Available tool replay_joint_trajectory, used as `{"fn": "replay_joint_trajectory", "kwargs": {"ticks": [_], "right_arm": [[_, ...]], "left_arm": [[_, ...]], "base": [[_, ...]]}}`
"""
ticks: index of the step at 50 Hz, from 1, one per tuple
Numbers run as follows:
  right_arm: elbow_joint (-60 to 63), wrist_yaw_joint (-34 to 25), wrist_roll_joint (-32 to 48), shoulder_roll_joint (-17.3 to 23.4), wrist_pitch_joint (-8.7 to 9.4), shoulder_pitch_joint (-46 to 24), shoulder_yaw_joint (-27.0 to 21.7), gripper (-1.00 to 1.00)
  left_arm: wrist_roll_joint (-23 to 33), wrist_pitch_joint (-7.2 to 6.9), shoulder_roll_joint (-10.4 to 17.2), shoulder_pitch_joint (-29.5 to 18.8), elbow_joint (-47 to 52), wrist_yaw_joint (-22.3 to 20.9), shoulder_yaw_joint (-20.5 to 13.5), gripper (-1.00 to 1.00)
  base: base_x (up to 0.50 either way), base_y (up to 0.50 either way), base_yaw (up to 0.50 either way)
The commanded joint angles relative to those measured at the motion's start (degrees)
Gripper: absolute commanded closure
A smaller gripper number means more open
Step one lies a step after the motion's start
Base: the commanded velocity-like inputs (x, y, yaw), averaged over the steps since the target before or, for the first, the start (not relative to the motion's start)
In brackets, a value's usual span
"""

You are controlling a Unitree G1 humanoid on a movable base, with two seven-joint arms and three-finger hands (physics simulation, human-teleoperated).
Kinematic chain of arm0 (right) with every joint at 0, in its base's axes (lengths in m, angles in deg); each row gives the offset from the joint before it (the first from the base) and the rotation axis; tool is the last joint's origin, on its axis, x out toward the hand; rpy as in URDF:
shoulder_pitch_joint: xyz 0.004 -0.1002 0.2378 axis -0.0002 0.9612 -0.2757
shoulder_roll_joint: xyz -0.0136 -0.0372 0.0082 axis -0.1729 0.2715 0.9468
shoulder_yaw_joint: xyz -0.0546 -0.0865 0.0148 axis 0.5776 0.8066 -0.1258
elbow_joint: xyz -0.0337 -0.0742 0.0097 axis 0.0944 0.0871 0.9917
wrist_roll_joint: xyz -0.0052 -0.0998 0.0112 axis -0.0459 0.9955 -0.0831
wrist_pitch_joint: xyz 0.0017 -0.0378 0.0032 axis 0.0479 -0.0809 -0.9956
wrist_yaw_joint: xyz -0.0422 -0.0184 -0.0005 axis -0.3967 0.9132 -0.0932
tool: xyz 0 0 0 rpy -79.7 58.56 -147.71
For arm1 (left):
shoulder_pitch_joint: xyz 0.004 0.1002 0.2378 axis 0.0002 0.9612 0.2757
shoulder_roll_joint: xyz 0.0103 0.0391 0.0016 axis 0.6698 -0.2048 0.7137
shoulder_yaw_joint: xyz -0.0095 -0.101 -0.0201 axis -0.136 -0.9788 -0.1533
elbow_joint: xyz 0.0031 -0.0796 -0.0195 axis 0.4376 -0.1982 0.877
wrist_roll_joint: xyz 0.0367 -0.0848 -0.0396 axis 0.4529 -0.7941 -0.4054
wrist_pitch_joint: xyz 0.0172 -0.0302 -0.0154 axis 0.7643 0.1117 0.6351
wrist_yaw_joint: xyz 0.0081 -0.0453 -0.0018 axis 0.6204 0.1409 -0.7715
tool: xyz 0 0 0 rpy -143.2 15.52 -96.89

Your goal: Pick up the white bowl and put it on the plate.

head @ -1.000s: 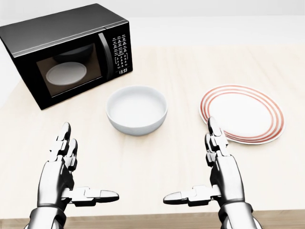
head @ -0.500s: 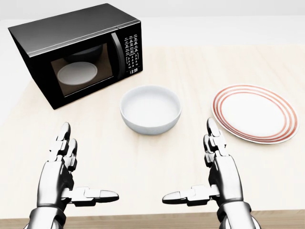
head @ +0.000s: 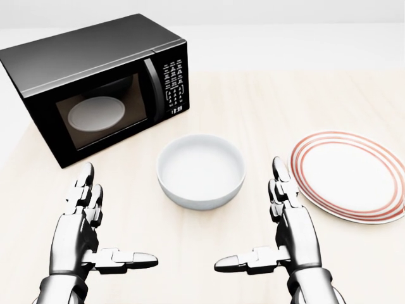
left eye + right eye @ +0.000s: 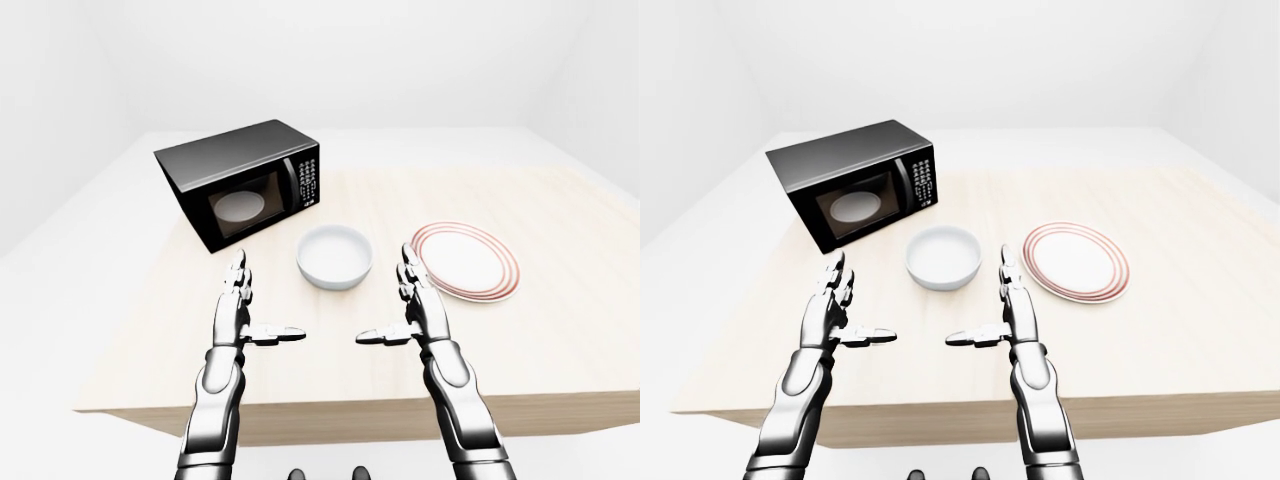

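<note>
Both robot hands hover over the pale wooden counter, fingers spread and thumbs turned inward toward each other, grasping nothing. The left robot hand sits at the lower left of the head view and the right robot hand at the lower right, well apart from one another. The white bowl stands upright on the counter above the gap between the 2 hands, nearer the right robot hand's fingertips than the left's, touching neither. The plate, white with red rings round its rim, lies flat just above and to the right of the right robot hand, near the bowl but apart from it. A black microwave stands above the left robot hand, its door closed and a pale turntable visible through the glass.
</note>
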Motion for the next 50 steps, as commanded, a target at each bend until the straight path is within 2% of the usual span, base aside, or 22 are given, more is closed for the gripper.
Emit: {"fn": "replay_joint_trajectory", "kwargs": {"ticks": [1,6,22,35,45,50], "right_arm": [[-0.18,-0.07,0.3,-0.09,-0.35,0.19,0.3,-1.0],[0.52,-0.09,0.34,-0.06,0.16,0.27,0.33,-1.0],[-0.77,0.38,0.82,-0.18,-0.66,-0.09,0.45,-1.0],[-0.42,0.66,1.9,-0.13,-0.7,0.06,0.82,-1.0],[-0.06,0.81,3.24,0.27,-0.04,-0.3,0.51,-1.0],[-0.37,1.02,4.97,0.56,-0.56,-0.24,0.36,-1.0]], "left_arm": [[0.0,0.0,-0.01,-0.02,0.01,0.0,0.0,-1.0],[0.0,0.0,-0.01,-0.02,0.01,0.0,0.0,-1.0],[0.0,0.0,-0.01,-0.02,0.01,0.0,0.0,-1.0],[0.0,0.0,-0.01,-0.02,0.01,0.0,0.0,-1.0],[0.0,0.0,-0.01,-0.02,0.01,0.0,0.0,-1.0],[0.0,0.0,-0.01,-0.02,0.01,0.0,0.0,-1.0]], "base": [[0.37,0.0,0.0],[0.36,0.0,0.0],[0.35,0.0,0.0],[0.01,0.0,0.0],[0.0,0.0,0.0],[0.0,0.0,0.0]]}}
